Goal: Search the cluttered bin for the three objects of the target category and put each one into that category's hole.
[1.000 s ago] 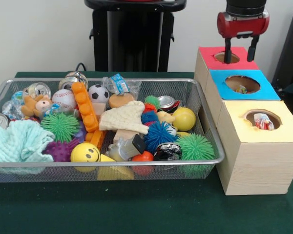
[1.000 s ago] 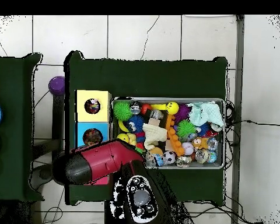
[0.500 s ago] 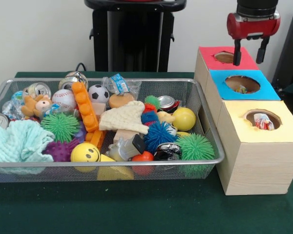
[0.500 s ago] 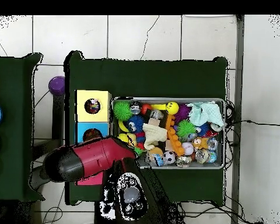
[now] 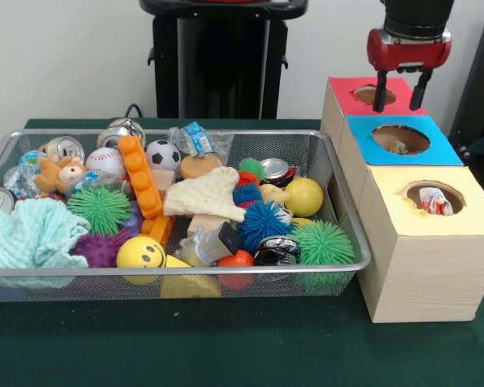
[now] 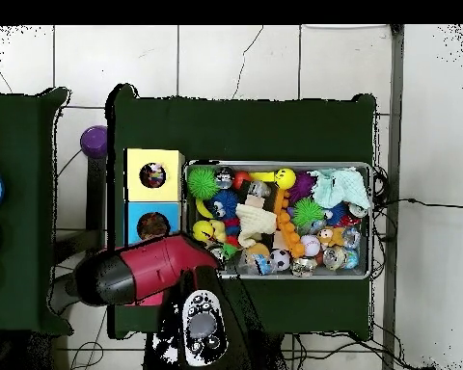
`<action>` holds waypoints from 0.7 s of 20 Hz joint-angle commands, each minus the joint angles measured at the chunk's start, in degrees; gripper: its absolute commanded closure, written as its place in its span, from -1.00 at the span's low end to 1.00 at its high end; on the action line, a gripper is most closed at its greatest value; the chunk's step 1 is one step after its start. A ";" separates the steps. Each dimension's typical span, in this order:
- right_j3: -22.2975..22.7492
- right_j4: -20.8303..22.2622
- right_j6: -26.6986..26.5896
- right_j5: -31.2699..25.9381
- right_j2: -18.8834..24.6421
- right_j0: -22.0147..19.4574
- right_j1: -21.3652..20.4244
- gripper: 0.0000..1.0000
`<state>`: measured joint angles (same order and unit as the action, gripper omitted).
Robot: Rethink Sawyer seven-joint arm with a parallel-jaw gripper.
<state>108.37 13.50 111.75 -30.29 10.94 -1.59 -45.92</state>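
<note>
My gripper hangs open and empty over the hole of the red-topped box, at the far end of a row of three boxes. The blue-topped box has a small item in its hole. Inside the hole of the yellow-topped box lies a red and white wrapper. The wire bin holds cans, balls, spiky balls, an orange brick and a cream knitted cloth. In the overhead view the red arm hides the gripper and the red box.
A teal cloth fills the bin's left end. The boxes stand tight against the bin's right wall. In the overhead view a second green table lies to the left, and a purple item sits on the floor.
The gripper swung right, off the red box's hole, then came back left and a little lower. It stayed open and empty. The bin's contents did not move.
</note>
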 commanded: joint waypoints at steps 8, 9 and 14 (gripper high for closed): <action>-1.61 0.18 10.12 7.64 -6.28 -1.23 8.78 -1.00; -2.34 -0.23 10.11 7.52 -6.24 -1.05 9.39 -1.00; -4.13 -1.81 10.42 6.52 -5.97 -0.11 10.26 -1.00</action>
<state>108.13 11.91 111.75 -29.58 7.63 -0.87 -44.14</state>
